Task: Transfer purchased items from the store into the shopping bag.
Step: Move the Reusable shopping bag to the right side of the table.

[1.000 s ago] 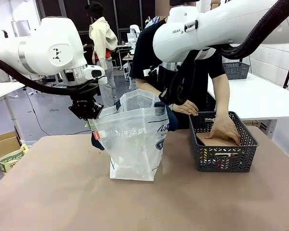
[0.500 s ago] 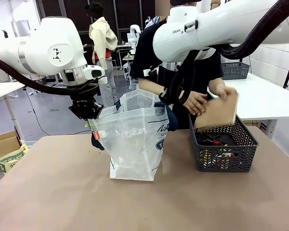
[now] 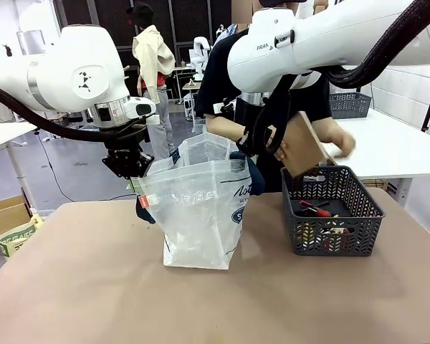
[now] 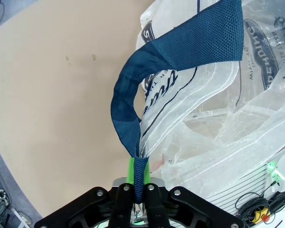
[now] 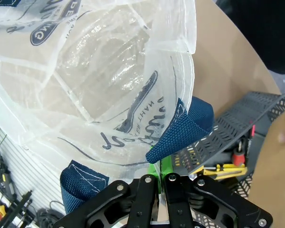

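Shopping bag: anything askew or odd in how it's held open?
Nothing stands out. The shopping bag stands upright, mouth open, left gripper and right gripper each shut on a navy handle.

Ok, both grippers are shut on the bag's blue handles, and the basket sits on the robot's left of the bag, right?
No: the front view shows the basket on the robot's right of the bag. The left gripper and right gripper are indeed shut on its blue handles.
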`<state>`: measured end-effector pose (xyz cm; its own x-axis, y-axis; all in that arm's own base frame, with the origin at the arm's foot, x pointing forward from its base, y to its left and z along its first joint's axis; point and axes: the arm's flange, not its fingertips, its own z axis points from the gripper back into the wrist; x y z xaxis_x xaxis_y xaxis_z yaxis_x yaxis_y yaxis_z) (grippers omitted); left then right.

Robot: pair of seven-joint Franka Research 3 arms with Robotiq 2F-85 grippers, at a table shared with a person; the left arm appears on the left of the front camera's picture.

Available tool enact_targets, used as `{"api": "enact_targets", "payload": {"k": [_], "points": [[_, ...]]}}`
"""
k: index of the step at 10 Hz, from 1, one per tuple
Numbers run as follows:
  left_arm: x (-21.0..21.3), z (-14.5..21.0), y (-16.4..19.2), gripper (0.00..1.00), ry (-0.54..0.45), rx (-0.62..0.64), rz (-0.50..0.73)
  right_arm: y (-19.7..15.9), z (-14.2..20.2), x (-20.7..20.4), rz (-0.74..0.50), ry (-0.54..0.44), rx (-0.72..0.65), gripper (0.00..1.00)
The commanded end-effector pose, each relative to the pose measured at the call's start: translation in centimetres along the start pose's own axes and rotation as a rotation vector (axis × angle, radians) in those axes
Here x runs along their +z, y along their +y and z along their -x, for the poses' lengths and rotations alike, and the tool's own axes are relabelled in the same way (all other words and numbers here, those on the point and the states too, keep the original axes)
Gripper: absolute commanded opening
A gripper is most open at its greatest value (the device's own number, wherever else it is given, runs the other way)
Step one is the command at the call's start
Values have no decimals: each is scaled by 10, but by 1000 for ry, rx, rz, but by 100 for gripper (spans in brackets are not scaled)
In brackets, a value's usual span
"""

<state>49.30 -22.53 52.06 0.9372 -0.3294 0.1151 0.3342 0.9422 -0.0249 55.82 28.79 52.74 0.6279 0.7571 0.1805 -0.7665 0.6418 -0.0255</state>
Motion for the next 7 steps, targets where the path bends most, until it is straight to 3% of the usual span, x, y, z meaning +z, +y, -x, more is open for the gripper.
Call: {"api": "enact_targets", "payload": {"k": [1,7], "points": [[0,2,2,0,5,16,-8,-2,2,-2,0,5,-3,0],[0,2,2,0,5,16,-8,-2,2,-2,0,5,-3,0]]}}
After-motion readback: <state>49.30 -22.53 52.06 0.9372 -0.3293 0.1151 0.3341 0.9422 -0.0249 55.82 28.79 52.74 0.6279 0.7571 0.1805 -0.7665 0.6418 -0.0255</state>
